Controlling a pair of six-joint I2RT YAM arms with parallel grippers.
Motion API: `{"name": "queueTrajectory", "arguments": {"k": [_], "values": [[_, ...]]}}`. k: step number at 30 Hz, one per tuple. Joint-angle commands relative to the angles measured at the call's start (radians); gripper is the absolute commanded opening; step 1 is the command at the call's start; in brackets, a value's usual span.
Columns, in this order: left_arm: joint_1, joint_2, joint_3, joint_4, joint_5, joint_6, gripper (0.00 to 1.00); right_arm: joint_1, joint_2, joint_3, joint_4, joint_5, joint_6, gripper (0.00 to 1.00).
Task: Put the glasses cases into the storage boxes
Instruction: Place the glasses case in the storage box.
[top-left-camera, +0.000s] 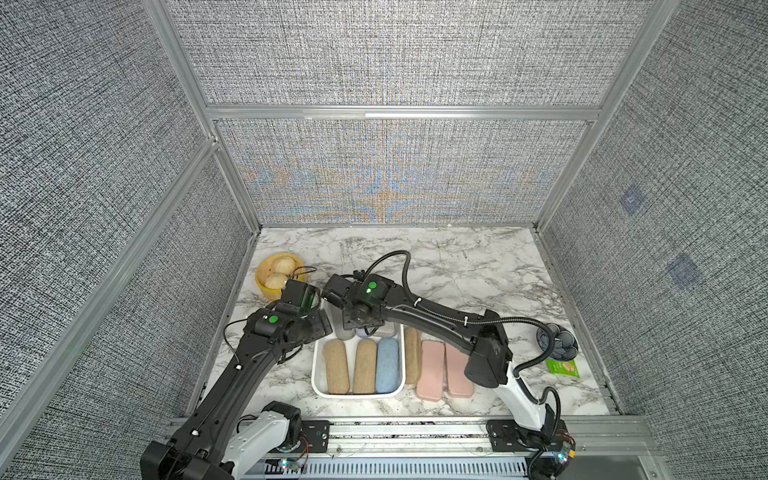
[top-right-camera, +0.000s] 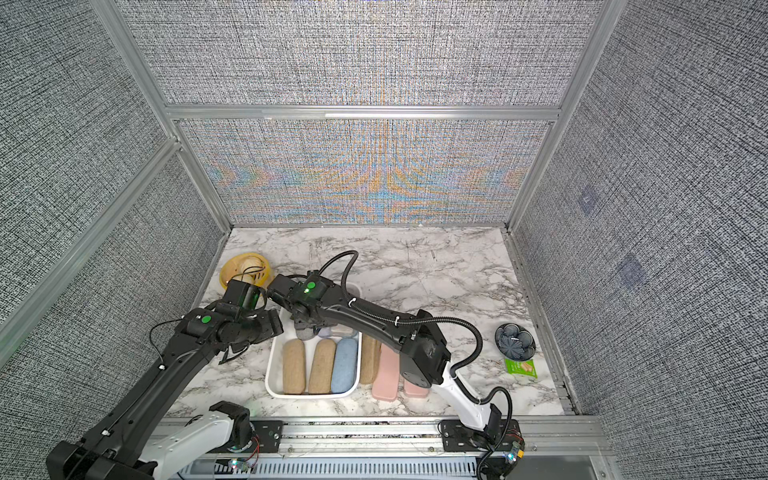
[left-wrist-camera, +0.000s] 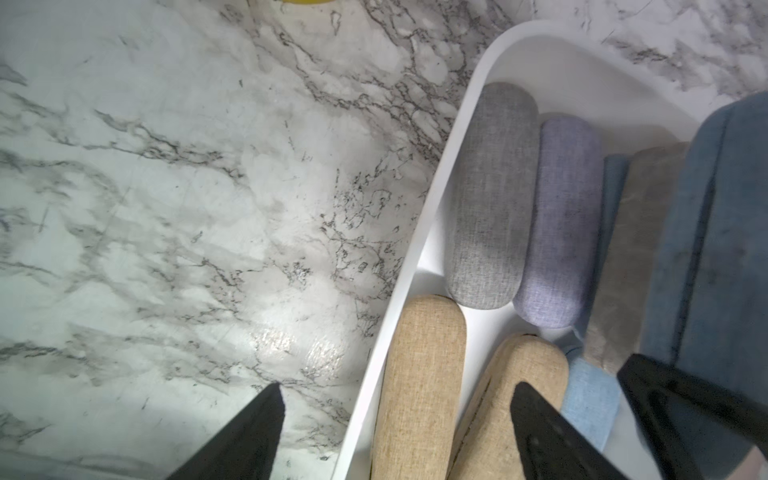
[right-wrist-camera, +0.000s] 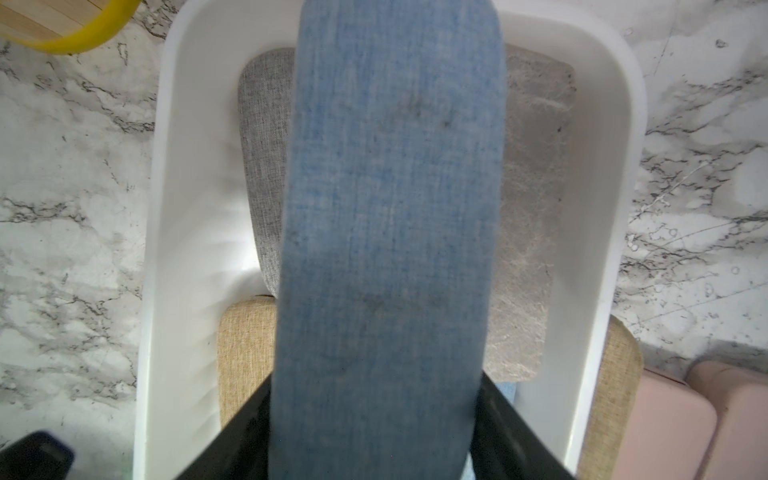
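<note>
The white storage box (top-left-camera: 318, 376) sits mid-table and holds two tan glasses cases (top-left-camera: 336, 365) and a light blue one (top-left-camera: 387, 365) in its near row. A grey case (left-wrist-camera: 490, 195), a lilac case (left-wrist-camera: 561, 220) and a blocky grey one (left-wrist-camera: 636, 249) lie in the far row. My right gripper (right-wrist-camera: 374, 415) is shut on a darker blue case (right-wrist-camera: 395, 208), held lengthwise above that far row. My left gripper (left-wrist-camera: 399, 386) is open and empty, straddling the box's left wall (left-wrist-camera: 415, 232). Outside, right of the box, lie a tan case (top-left-camera: 412, 355) and two pink cases (top-left-camera: 432, 370).
A yellow basket of buns (top-left-camera: 276, 274) stands at the back left, close to my left wrist. At the right edge are a dark blue bowl (top-left-camera: 557, 340) and a green packet (top-left-camera: 563, 368). Fabric walls enclose the marble table on three sides.
</note>
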Motion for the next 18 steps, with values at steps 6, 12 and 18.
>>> {"name": "queueTrajectory", "arguments": {"k": [6,12,18], "values": [[0.006,0.029,-0.005,-0.016,-0.033,-0.040,0.87,-0.025,0.062,0.021,0.043,-0.030,-0.013,0.64],[0.006,0.047,-0.019,0.018,0.026,-0.036,0.85,-0.053,0.097,0.037,0.048,-0.046,-0.021,0.64],[0.006,0.070,-0.024,0.026,0.019,-0.019,0.85,-0.065,0.120,0.052,0.045,-0.057,-0.019,0.65]]}}
